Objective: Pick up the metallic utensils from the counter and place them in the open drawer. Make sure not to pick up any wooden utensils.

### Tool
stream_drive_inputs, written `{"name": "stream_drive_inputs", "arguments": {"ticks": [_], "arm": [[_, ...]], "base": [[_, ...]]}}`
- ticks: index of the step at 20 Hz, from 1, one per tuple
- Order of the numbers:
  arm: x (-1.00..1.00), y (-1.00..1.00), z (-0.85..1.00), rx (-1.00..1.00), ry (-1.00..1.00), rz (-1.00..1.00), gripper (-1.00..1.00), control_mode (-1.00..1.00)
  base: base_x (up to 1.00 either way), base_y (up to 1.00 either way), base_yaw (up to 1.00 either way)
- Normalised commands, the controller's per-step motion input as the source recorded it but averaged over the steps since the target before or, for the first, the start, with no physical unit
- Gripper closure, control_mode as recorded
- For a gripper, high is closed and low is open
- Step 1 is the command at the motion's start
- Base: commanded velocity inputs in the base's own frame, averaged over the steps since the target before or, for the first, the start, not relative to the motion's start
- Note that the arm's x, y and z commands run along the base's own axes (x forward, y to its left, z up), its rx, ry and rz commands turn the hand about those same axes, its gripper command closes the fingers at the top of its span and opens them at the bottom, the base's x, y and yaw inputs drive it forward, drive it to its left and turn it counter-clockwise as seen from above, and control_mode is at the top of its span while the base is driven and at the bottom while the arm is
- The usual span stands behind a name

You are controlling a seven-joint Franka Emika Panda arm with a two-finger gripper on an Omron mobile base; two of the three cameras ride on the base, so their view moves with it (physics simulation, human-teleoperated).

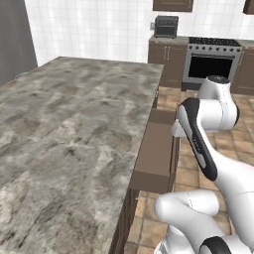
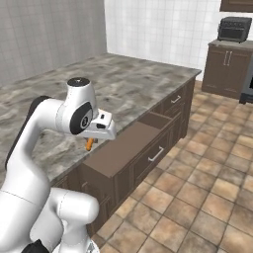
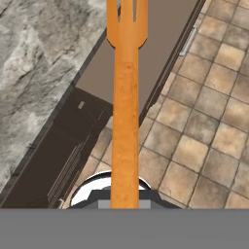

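My gripper point(image 2: 93, 138) is shut on the thin orange fork point(image 3: 125, 112), one of the wooden utensils. In the hand view the fork runs straight up from the fingers, tines at the top. It hangs over the near end of the open drawer point(image 3: 97, 78), beside the counter point(image 3: 34, 58) edge. From the right base view, a short orange piece of the fork point(image 2: 89, 144) shows under the hand, above the drawer point(image 2: 126, 148) and the counter point(image 2: 123, 81) edge. The drawer point(image 1: 156, 149) stands pulled out from the counter point(image 1: 74, 124), with my arm beside it. The other utensils are out of view.
Tan floor tiles point(image 2: 197, 188) lie to the right of the island. A stove point(image 1: 212, 62) and a toaster point(image 1: 166, 26) stand at the back wall. A front with a handle point(image 2: 155, 154) is on the open drawer.
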Motion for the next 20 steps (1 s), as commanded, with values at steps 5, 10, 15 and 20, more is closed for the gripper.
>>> {"name": "stream_drive_inputs", "arguments": {"ticks": [5, 10, 15, 20], "arm": [[0.53, 0.18, -0.07, -0.01, 0.07, 0.00, 1.00, -1.00], [0.99, 0.05, -0.28, 0.00, 0.17, 0.00, 1.00, -1.00], [1.00, -0.10, -0.21, 0.00, 0.13, 0.00, 1.00, -1.00], [0.67, -0.49, -0.48, 0.00, 0.09, 0.04, 1.00, -1.00]], "base": [[0.00, 0.00, 0.00], [0.00, 0.00, 0.00], [0.00, 0.00, 0.00], [0.00, 0.00, 0.00]]}}
